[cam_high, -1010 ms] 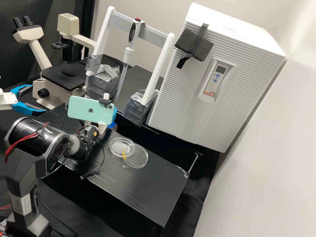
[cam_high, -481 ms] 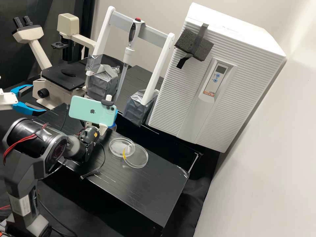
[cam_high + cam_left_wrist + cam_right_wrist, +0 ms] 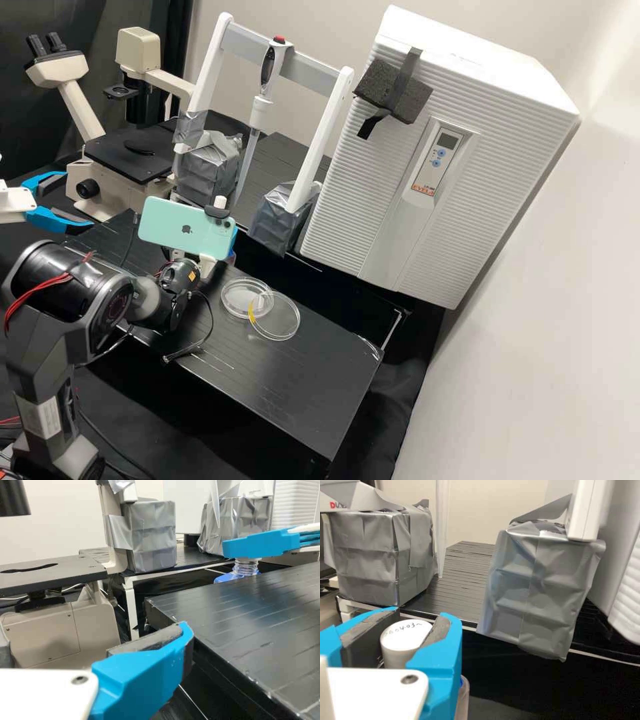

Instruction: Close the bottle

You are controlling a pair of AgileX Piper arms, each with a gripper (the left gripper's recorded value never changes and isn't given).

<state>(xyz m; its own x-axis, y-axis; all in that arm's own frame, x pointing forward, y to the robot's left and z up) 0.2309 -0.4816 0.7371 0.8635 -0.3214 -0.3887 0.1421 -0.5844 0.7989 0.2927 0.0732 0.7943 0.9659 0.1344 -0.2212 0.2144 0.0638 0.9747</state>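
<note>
The black bench (image 3: 300,373) carries the clear bottle (image 3: 245,570) at its far edge. The bottle stands upright, long axis vertical, neck pointing up. The left tool (image 3: 73,199) hangs well apart from it, jaws spread wide and holding nothing. The right tool (image 3: 405,625) sits directly over the neck, clamped on a white cap (image 3: 402,645), flat top upward. I cannot tell whether cap and neck touch.

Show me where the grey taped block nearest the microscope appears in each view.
High view: the block sits between the microscope and the pipette.
Left wrist view: the block stands just past the microscope.
Right wrist view: the block stands beyond the cap, beside the pipette.
Shared landmark: the second taped block.
</note>
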